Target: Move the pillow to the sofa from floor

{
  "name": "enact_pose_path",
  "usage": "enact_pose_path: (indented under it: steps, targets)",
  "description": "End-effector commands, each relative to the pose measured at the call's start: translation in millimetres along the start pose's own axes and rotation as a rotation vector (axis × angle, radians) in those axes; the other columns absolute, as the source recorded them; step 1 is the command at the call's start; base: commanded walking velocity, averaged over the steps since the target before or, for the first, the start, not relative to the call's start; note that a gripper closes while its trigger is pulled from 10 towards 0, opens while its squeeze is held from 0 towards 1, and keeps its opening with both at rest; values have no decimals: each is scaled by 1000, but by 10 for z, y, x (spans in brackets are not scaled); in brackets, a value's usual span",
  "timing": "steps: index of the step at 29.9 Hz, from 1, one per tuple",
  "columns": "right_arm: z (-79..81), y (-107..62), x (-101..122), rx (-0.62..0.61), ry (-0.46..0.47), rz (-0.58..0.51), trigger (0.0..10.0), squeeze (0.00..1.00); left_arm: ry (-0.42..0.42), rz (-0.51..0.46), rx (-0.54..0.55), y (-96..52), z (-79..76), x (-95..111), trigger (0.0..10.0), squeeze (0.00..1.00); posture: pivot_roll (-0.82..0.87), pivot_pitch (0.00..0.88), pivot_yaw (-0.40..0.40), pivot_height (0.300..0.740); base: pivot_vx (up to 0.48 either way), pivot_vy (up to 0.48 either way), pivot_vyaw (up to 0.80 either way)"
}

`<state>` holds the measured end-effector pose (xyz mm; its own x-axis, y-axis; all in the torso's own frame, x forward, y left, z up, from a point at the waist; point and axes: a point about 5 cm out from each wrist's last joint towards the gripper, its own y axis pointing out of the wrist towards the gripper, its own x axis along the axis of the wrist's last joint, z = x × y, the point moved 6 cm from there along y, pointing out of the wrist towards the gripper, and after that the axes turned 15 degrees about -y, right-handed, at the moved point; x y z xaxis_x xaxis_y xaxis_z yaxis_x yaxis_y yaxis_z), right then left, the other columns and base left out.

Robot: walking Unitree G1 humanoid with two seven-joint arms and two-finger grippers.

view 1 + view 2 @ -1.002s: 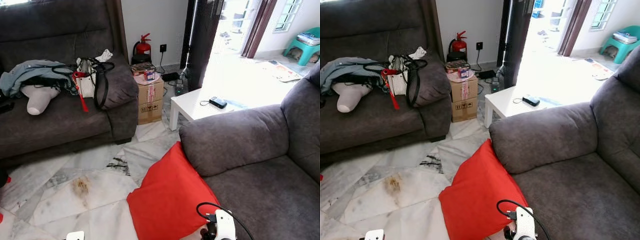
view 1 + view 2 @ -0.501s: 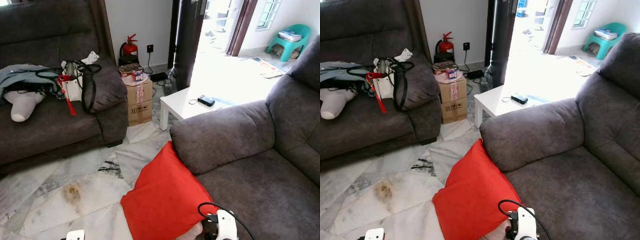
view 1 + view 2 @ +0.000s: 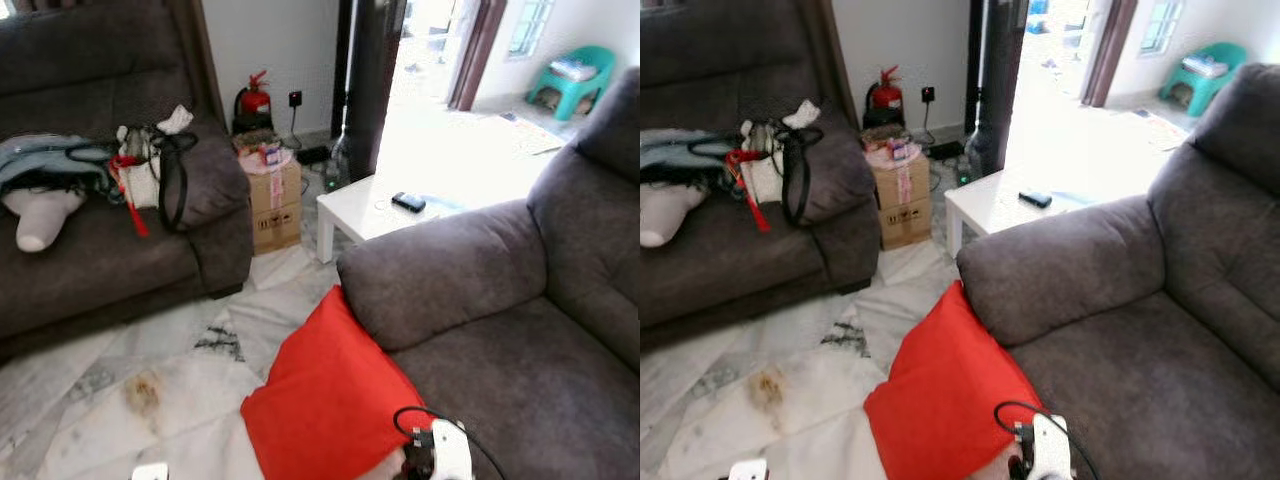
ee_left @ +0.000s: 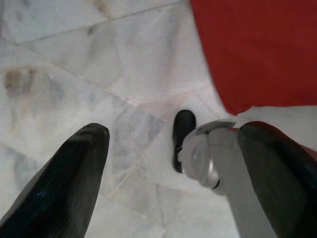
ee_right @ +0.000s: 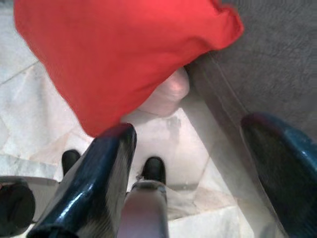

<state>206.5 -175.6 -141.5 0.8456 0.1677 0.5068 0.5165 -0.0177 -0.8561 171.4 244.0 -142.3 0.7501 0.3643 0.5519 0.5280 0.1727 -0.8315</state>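
though near, pillow [image 5: 119, 54] beyond right jaws

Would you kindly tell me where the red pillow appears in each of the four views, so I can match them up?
Left eye view: pillow low centre, leaning on the sofa armrest.
Right eye view: pillow low centre, slightly further left.
Left wrist view: pillow in a corner, beyond the left gripper.
Right wrist view: pillow ahead of the right gripper.
Shared landmark: marble floor.

Marble floor [image 3: 190, 375], stained brown in one patch; red pillow [image 3: 330, 395] resting on it, propped against grey sofa [image 3: 500, 330]. Cardboard box [image 3: 272, 205] beside white surface [image 3: 365, 212].
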Motion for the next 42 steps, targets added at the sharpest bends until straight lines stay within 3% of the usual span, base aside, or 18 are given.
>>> enact_pose_path:
  steps: [1, 15, 24, 28, 36, 37, 38, 40, 41, 42]
  targets:
    - [13, 4, 38, 0, 5, -10, 10000, 0, -1, 12, 9, -7, 40, -29, 10000, 0, 1, 0, -25, 740, 244, 0, 0]
    - [15, 5, 35, 2, 0, -6, 10000, 0, 2, 12, 8, -6, 40, -26, 10000, 0, 2, 0, -25, 740, 245, 0, 0]
    - [16, 5, 51, 1, 9, -15, 10000, 0, 33, -1, 18, -4, 51, 4, 10000, 0, 13, 0, -26, 740, 0, 0, 0]
    - [10, 4, 103, -13, 50, -48, 10000, 0, 95, -72, 44, -7, 75, 128, 10000, 0, 23, 0, -24, 740, 0, 0, 0]
    - [-13, -12, 344, -34, 106, -179, 10000, 0, 42, -271, 114, -57, 123, 432, 10000, 0, 42, 0, -19, 740, 0, 0, 0]
    - [-15, -14, 367, -37, 115, -191, 10000, 0, 52, -307, 109, -51, 87, 565, 10000, 0, 42, 0, -18, 740, 0, 0, 0]
    - [-24, -21, 418, -45, 133, -218, 10000, 0, 87, -492, 65, -75, -138, 1367, 10000, 0, 43, 0, -13, 740, 0, 0, 0]
    - [-31, -35, 522, -54, 153, -267, 10000, 0, 141, -634, 33, -187, -331, 1895, 10000, 0, 44, 0, -3, 740, 0, 0, 0]
    - [-31, -35, 522, -54, 153, -267, 10000, 0, 141, -634, 33, -187, -331, 1895, 10000, 0, 44, 0, -3, 740, 0, 0, 0]
    - [-46, -51, 604, -65, 172, -308, 10000, 0, 144, -688, 2, -244, -412, 2036, 10000, 0, 46, 0, 1, 740, 0, 0, 0]
